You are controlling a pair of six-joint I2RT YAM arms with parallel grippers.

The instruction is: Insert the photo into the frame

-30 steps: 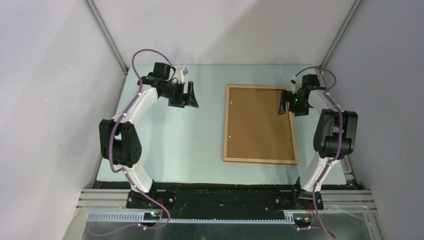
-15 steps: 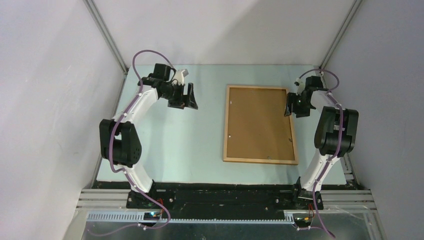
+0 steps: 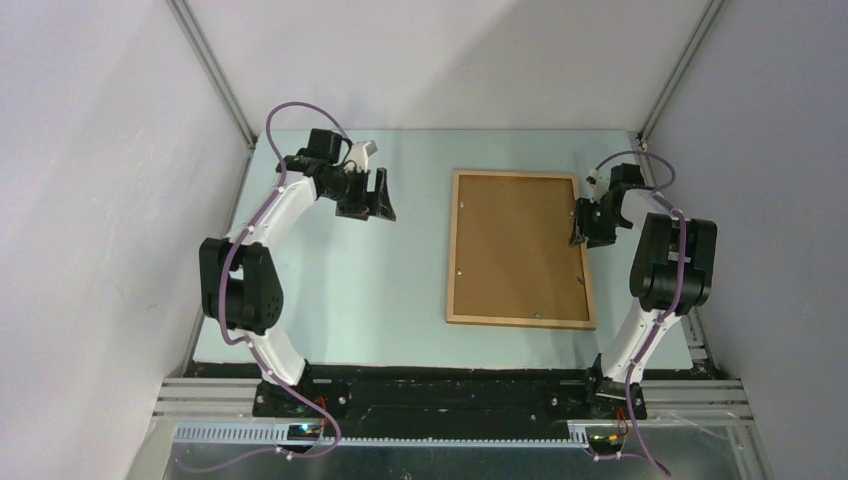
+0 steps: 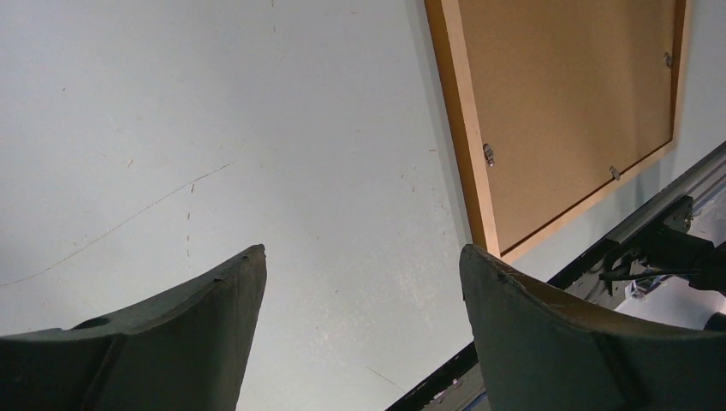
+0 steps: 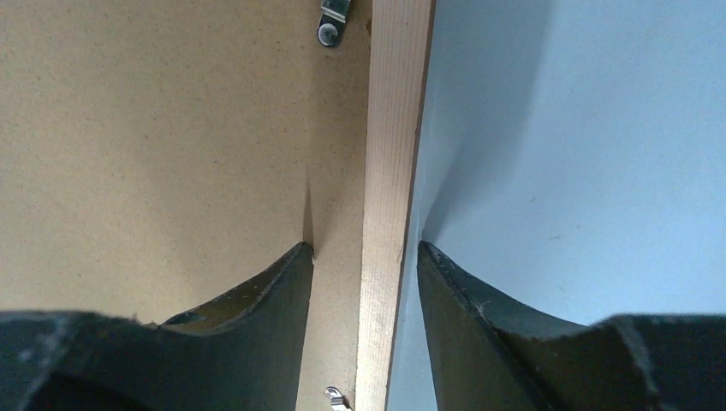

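Frame (image 3: 520, 321) flat, back up, brown backing board (image 3: 515, 245) inside, near worktop's (image 3: 330, 290) right edge | right gripper (image 5: 365, 248) half-narrowed astride frame's right rail, inner finger clear of the wood | left gripper (image 4: 361, 253) wide, empty, over worktop left of frame.
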